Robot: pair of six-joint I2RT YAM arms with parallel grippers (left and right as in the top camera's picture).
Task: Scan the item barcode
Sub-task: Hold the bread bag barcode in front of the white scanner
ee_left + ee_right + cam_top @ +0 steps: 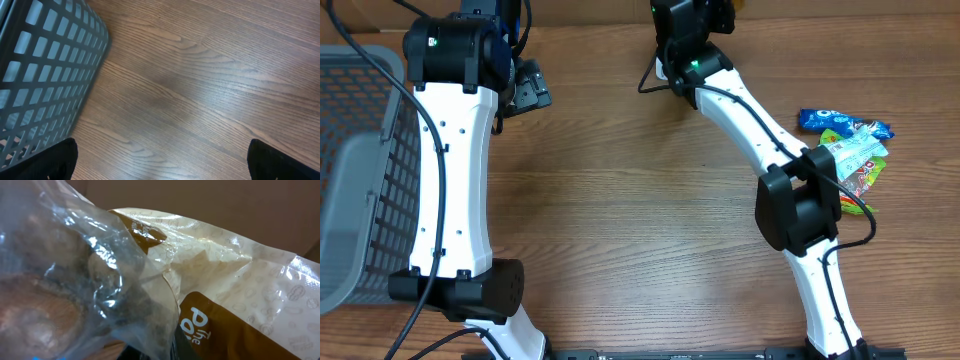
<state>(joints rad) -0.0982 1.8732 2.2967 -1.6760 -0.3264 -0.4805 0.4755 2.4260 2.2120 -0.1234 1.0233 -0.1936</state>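
Observation:
The item is a bread bag (225,280) of cream and brown film with a clear part, and it fills the right wrist view right up against the jaws. No barcode shows on the side I see. My right gripper (695,12) is at the far edge of the table, shut on the bag, with its fingers hidden behind the plastic. A yellowish corner of the bag (734,5) peeks out beside it. My left gripper (162,170) hangs wide open over bare wood next to the basket, with nothing between its fingertips (62,160).
A grey mesh basket (360,150) stands at the left edge; its wall (45,75) is close to my left gripper. A small pile of snack packets (850,145) lies at the right, beside the right arm's elbow.

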